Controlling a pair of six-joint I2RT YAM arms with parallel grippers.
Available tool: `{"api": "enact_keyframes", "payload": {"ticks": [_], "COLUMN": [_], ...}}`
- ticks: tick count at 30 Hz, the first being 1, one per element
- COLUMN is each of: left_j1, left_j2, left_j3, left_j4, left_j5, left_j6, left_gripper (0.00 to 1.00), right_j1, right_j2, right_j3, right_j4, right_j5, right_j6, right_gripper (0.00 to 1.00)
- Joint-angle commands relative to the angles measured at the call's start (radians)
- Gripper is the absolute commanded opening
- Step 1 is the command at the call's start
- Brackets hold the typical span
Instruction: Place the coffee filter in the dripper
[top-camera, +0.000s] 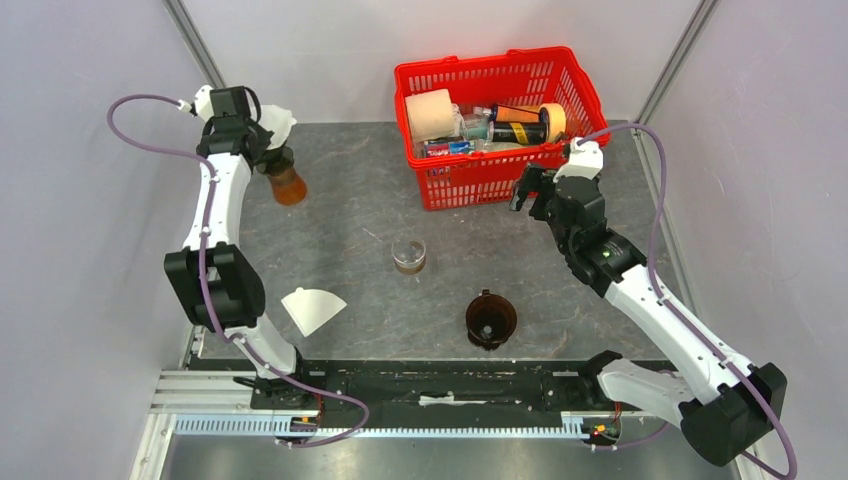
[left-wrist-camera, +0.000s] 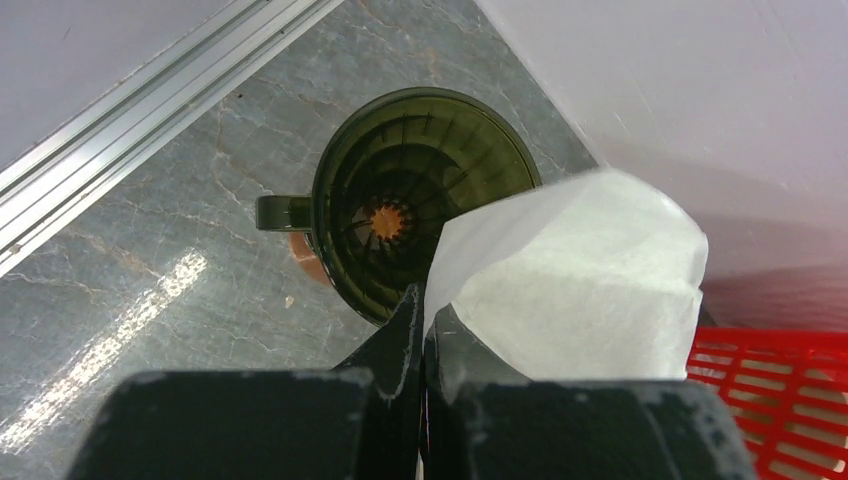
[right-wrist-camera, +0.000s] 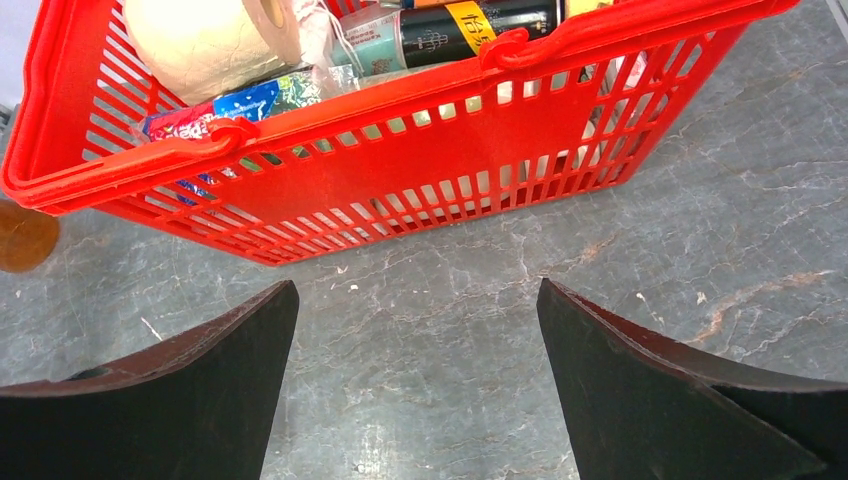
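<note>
My left pincer (left-wrist-camera: 425, 312) is closed tight, the two fingers pressed together on one edge of the white coffee filter (left-wrist-camera: 580, 280), which stands up from the grip as a folded paper cone. The dripper (left-wrist-camera: 470, 165) sits directly past the fingertips in the left wrist view: a dark, see-through ribbed cone with its handle to the left and an orange glow at its centre hole. The filter overlaps the dripper's rim on the right side in that view; I cannot tell whether paper and rim touch. Seen from above, this dripper rests on an amber vessel (top-camera: 289, 187) at the far left corner of the grey surface (top-camera: 370, 200), with my left arm stretched out to it. My right pincer (right-wrist-camera: 415, 390) is wide open and holds nothing, its fingers spread over bare surface just in front of the red basket (top-camera: 470, 185). The basket holds a paper roll, cans and a tape roll. Three more items lie on the surface: a small glass (top-camera: 409, 256) near the centre, a second filter (top-camera: 312, 308) lying flat at the near left, and a second dripper (top-camera: 490, 320), brown, at the near centre. All three are well apart from both pincers.
</note>
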Motion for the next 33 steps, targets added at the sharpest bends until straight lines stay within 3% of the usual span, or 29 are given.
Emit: {"api": "enact_keyframes", "payload": {"ticks": [1, 6, 22, 26, 33], "left_j1": [-0.001, -0.001, -0.003, -0.004, -0.004], "left_j2": [-0.093, -0.119, -0.146, -0.192, -0.204], "left_j3": [-0.057, -0.147, -0.194, -0.333, -0.368], "left_j4": [0.179, 0.314, 0.344, 0.458, 0.541], "left_j5": [-0.067, -0.078, -0.131, -0.103, -0.136], "left_j6": [-0.050, -0.034, -0.095, -0.130, -0.136], "left_gripper": [0.02, 0.02, 0.07, 0.04, 0.04], "right_j1": [-0.004, -0.004, -0.004, -0.004, -0.005], "right_j2": [-0.009, -0.011, -0.023, -0.031, -0.039], "right_j3": [-0.012, -0.020, -0.037, -0.047, -0.049], "right_j4": [0.045, 0.050, 0.063, 0.072, 0.070], "right_j5": [-0.020, -0.027, -0.024, -0.036, -0.051], "right_j6": [0.010, 0.006, 0.010, 0.011, 0.013], "right_gripper": [0.97, 0.97, 0.97, 0.97, 0.97]}}
